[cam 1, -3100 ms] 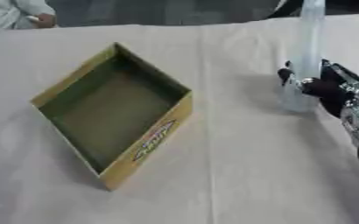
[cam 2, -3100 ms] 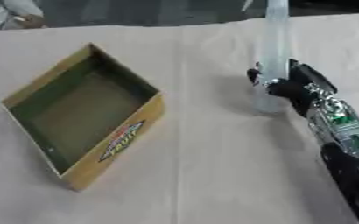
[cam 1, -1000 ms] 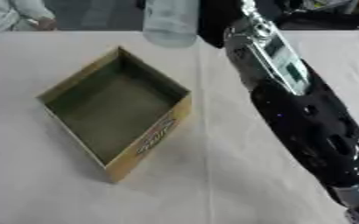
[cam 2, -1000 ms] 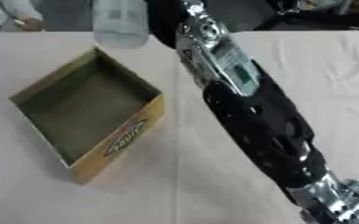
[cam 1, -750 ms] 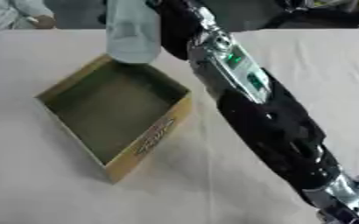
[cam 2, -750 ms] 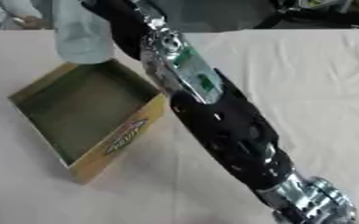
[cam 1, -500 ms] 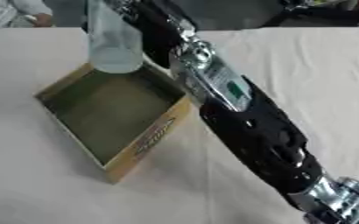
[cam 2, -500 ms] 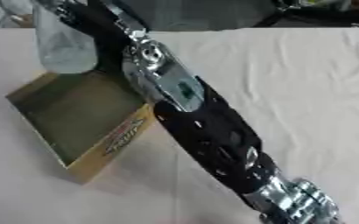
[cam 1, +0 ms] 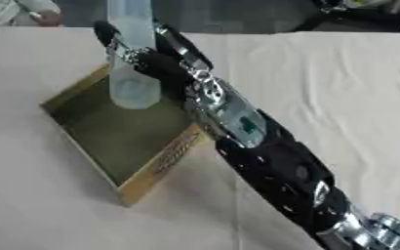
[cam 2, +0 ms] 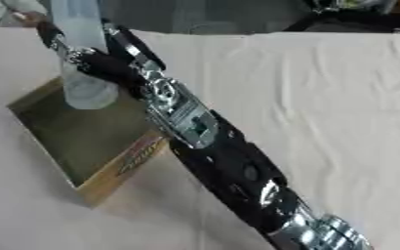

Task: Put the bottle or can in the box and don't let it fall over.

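I have the right hand reaching across from the right side with its fingers wrapped around the middle of the clear bottle, so the bottle is grasped and stands close to upright. Its base sits over the far part of the open cardboard box, inside the rim as I see it, but I cannot tell whether the bottom already touches the box floor or hangs just above it. The box lies on the white tablecloth with its yellow printed side wall facing the near edge, and nothing else is inside it. My left hand shows in neither view. As I judge it, the carrying part of the job is nearly finished: the bottle is in the right place above or on the floor of the box. What I think is left is to settle the base flat, make sure it stands without leaning on the far wall, then release the fingers and draw the arm away without brushing the bottle's tall upper part.
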`<state>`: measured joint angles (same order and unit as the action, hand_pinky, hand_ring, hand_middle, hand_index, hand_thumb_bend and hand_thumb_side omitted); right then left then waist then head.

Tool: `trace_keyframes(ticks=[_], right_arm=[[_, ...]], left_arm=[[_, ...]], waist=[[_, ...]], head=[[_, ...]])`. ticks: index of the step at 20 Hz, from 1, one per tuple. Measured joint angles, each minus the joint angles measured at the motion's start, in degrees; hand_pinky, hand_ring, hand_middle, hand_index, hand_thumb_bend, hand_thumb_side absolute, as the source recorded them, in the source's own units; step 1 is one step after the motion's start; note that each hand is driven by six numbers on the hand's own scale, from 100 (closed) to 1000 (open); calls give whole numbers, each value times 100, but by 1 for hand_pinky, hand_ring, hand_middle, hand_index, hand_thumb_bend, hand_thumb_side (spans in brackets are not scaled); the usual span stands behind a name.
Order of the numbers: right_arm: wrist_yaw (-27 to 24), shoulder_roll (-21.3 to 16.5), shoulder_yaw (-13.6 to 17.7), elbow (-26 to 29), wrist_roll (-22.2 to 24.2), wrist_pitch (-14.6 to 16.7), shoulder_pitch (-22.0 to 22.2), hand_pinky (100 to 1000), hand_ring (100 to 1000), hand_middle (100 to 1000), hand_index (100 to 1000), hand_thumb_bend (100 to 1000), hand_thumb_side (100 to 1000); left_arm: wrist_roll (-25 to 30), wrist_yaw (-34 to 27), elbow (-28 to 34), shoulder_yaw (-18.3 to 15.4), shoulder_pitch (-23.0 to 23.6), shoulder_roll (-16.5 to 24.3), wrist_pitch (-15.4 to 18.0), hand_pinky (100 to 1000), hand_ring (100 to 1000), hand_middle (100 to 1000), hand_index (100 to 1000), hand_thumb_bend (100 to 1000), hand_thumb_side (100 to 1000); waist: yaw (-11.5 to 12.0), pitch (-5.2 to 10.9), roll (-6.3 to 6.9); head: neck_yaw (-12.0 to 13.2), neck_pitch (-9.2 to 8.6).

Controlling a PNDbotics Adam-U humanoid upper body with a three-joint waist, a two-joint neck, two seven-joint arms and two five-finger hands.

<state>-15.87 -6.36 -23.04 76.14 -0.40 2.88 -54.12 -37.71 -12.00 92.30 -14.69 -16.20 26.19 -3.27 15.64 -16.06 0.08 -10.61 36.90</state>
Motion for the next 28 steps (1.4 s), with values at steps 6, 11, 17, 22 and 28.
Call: trace_keyframes(ticks=[6, 11, 17, 22, 28], right_arm=[[203, 1, -34, -240, 123, -88, 42, 885, 878, 804, 862, 100, 381], [645, 0, -23, -274, 596, -425, 48, 919, 934, 881, 953, 108, 487], [1081, -1, 53, -273, 742, -843, 48, 926, 929, 895, 969, 100, 322], [1102, -2, 94, -265, 886, -999, 48, 933, 923, 904, 971, 100, 244], [1103, -3, 113, -239, 1177, -1165, 56, 949, 910, 921, 981, 100, 100]], left_arm=[[-25, -3, -13, -3, 0, 0, 17, 911, 599, 512, 720, 100, 601], [-26, -4, -14, -3, -1, 0, 15, 911, 598, 512, 720, 100, 601], [-24, -4, -14, -3, -1, 0, 11, 911, 597, 511, 720, 100, 600], [-23, -4, -15, -3, -1, 0, 9, 911, 596, 510, 720, 100, 602], [-15, -4, -17, -3, 2, 0, 1, 912, 594, 509, 721, 100, 603]], waist=[[-48, -19, 0], [-102, -20, 2], [-149, -20, 18], [-150, -20, 20], [-150, -19, 19]], head=[[16, -23], [23, -23], [23, -23], [38, -22], [48, -22]])
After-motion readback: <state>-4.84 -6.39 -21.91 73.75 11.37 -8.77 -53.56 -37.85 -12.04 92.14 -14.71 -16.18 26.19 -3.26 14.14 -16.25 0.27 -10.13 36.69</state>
